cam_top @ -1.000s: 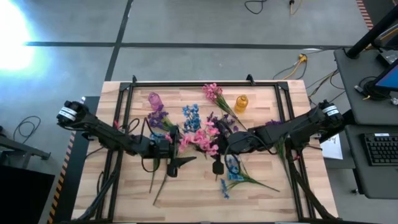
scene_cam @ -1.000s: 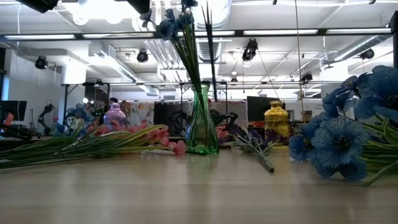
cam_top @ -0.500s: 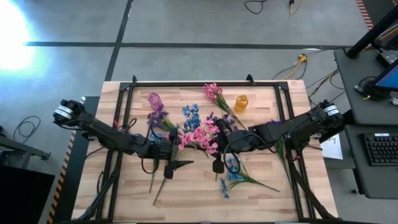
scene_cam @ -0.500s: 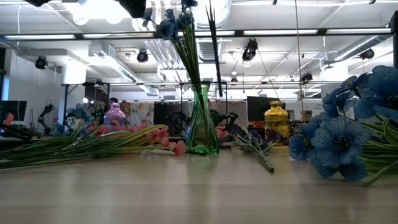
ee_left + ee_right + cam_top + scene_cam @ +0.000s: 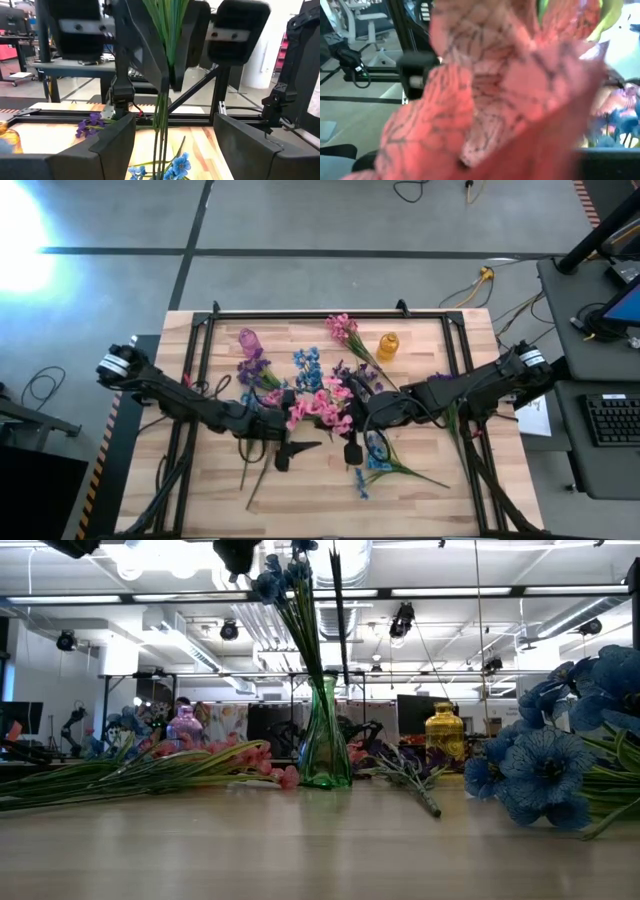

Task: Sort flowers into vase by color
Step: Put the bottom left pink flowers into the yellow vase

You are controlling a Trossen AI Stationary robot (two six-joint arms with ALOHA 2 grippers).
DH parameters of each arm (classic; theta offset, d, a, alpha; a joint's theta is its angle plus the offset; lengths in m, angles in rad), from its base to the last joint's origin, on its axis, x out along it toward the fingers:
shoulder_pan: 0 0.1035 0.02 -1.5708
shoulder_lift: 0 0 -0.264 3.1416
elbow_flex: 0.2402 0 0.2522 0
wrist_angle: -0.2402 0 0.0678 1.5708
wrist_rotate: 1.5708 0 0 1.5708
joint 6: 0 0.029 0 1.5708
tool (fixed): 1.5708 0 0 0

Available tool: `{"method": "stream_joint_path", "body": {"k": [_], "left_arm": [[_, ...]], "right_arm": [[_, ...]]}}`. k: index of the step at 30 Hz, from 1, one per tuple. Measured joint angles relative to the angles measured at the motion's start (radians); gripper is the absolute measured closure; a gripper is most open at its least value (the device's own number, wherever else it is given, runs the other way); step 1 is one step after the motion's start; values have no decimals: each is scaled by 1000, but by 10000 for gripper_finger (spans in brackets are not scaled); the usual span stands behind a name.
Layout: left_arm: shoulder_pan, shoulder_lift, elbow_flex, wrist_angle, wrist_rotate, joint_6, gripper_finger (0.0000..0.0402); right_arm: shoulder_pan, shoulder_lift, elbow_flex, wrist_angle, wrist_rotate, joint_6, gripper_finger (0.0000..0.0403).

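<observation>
High view: left hand [image 5: 292,452] hangs over mid-bench, just front of the pink sprig cluster [image 5: 322,406]. Its fingers stand apart. In the left wrist view a bundle of green stems [image 5: 161,125] runs between them, not clamped.

Right hand [image 5: 351,450] is just beside it and closed. A pink blossom [image 5: 485,100] fills its wrist view; it pinches that stem.

Step, as I judge it: left hand coming in to take the pink flowers' stems from the right hand; the green vase [image 5: 325,740] already holds blue sprigs [image 5: 280,580]. Next move needs the left fingers closed on the stems, and colour checked against the contents.

Count:
- Vases, three: green, amber vase [image 5: 387,345], purple vase [image 5: 248,340].
- Loose flowers on the bench [image 5: 440,500]: pink in two clusters, blue in two, purple in about three. Overlaps hide exact sprig numbers.
</observation>
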Motion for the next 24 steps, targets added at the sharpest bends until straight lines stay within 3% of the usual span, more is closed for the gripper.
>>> {"method": "stream_joint_path", "body": {"k": [8, 12, 20, 24], "left_arm": [[21, 108, 115, -2, -1, 59, 148], [20, 120, 129, 1, -2, 72, 172], [21, 108, 123, -8, -37, 73, 321], [21, 108, 121, -24, -38, 65, 392]], "right_arm": [[6, 0, 0, 4, 0, -14, 390], [9, 0, -2, -4, 0, -21, 390], [9, 0, -2, -2, 0, -35, 387], [9, 0, -2, -2, 2, -28, 361]]}}
